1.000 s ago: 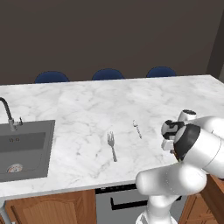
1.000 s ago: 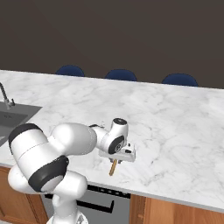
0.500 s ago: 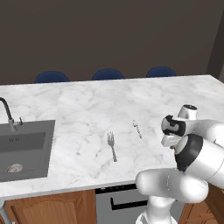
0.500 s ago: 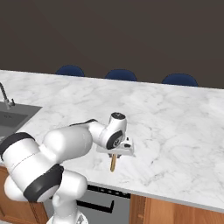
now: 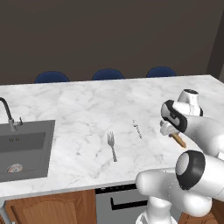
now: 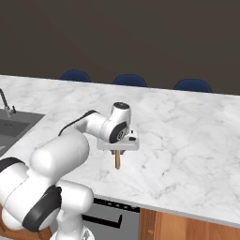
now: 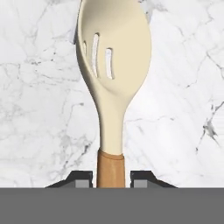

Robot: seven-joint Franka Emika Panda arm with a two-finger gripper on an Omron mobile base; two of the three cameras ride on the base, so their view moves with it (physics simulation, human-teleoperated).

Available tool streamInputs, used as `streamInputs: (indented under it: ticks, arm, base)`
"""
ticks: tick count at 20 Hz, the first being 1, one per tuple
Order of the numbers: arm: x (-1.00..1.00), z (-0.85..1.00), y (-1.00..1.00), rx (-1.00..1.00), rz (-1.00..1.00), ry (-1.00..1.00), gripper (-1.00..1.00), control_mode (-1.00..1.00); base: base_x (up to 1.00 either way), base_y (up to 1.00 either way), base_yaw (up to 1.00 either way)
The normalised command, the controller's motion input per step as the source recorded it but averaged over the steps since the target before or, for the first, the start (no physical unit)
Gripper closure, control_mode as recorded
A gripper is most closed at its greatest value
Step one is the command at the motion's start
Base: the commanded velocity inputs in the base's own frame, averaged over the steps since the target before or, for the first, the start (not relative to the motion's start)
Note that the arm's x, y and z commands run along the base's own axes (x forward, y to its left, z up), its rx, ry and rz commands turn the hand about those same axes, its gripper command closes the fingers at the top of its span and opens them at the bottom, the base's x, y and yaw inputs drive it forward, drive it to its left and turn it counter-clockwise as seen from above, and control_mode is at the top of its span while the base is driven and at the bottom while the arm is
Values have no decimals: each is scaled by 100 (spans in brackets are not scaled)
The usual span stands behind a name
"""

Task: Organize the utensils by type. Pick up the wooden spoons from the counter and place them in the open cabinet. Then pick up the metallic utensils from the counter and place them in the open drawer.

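Hand (image 7: 110, 179) closed narrow on a wooden spoon (image 7: 113, 74), gripping the brown handle with a finger on each side; in the hand view the pale slotted bowl sits at top centre over the marble. In the right base view the hand (image 6: 118, 149) is centre frame, the spoon (image 6: 117, 160) handle poking down below it, above the bench near its front edge. In the left base view the hand (image 5: 169, 129) is at right of centre, the brown handle (image 5: 178, 139) sticking out to lower right.

Bench (image 5: 87, 109): white marble slab with grey veins, running across the middle of both base views, brown wood fronts under it at the bottom edge. Fork (image 5: 112, 145) lies flat at centre of the left base view, tines toward the far side. Small metal spoon (image 5: 138, 129) lies flat just right of the fork, apart from it, between fork and hand.

Sink (image 5: 22, 148): dark grey basin set into the bench at left edge of the left base view, dark faucet (image 5: 8, 114) at its back. Sink corner (image 6: 11, 124) also at left edge of the right base view.

Three blue chair (image 5: 108, 74) backs show over the far edge of the bench. Dark brown-grey wall (image 5: 109, 35) fills the top of both base views.
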Motion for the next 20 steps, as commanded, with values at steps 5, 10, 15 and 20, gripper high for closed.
streamInputs:
  ticks: [5, 10, 15, 20]
  arm:
    - [29, 79, 31, 3, 14, 1, 100, -100]
    - [10, 83, 37, 3, 14, 3, 100, -100]
    - [-1, 85, 27, 2, 14, 0, 100, -100]
    - [-5, 64, 29, 2, 15, 2, 100, -100]
  base:
    - [0, 0, 0]
    - [0, 0, 0]
    - [0, 0, 0]
    - [0, 0, 0]
